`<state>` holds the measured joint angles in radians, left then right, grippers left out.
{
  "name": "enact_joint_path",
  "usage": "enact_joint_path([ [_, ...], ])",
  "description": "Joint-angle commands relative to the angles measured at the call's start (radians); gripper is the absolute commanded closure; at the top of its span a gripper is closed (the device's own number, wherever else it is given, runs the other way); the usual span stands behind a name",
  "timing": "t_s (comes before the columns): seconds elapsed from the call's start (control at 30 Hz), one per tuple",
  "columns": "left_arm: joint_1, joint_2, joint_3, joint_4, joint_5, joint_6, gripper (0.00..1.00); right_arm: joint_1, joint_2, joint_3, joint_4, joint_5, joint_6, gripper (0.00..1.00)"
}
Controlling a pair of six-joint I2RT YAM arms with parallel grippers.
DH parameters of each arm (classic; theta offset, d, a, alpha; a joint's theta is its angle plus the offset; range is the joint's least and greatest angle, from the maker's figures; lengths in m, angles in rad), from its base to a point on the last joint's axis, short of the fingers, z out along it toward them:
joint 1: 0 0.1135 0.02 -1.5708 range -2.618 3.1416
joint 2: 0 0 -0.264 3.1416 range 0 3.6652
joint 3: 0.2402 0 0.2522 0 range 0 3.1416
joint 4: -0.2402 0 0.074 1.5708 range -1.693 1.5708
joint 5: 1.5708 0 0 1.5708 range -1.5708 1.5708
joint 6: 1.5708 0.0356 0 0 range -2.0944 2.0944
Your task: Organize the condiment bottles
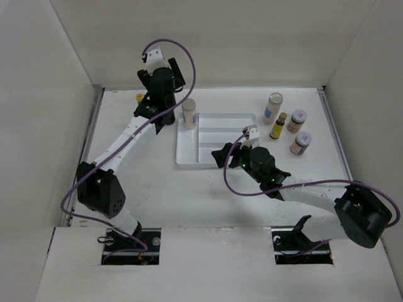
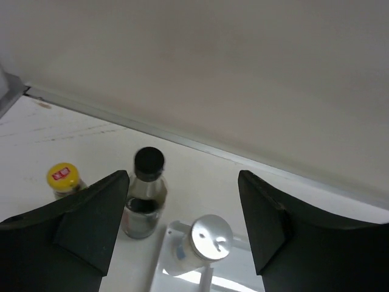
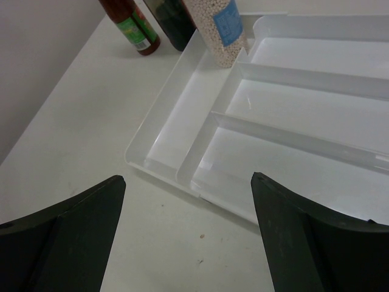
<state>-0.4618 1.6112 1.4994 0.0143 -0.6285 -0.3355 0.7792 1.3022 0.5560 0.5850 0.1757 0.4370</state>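
Left wrist view: left end effector, fingers apart and empty, hovers above the silver-capped bottle standing in the tray corner. Right end effector is apart too. Next probably: grasp the black-capped bottle beside the tray.

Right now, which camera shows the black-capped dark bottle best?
The left wrist view. There the black-capped dark bottle shows from cap to base, standing upright. The right wrist view catches only its lower body, cut off at the frame's top edge. In the top view the left arm hides it.
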Motion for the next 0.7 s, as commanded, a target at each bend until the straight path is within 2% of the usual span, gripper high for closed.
enact_joint_path([
  [0.0,0.056,0.035,0.025,-0.069,0.001,0.012,0.29,-0.004,-0.003,0.015,0.052,0.007,-0.006,0.09],
  [0.5,0.127,0.216,0.142,-0.079,0.072,0.035,0.31,0.001,0.031,0.025,0.049,0.005,-0.014,0.08],
  [0.67,0.136,0.289,0.209,-0.086,0.059,0.064,0.4,0.002,0.028,0.024,0.049,0.005,-0.014,0.08],
])
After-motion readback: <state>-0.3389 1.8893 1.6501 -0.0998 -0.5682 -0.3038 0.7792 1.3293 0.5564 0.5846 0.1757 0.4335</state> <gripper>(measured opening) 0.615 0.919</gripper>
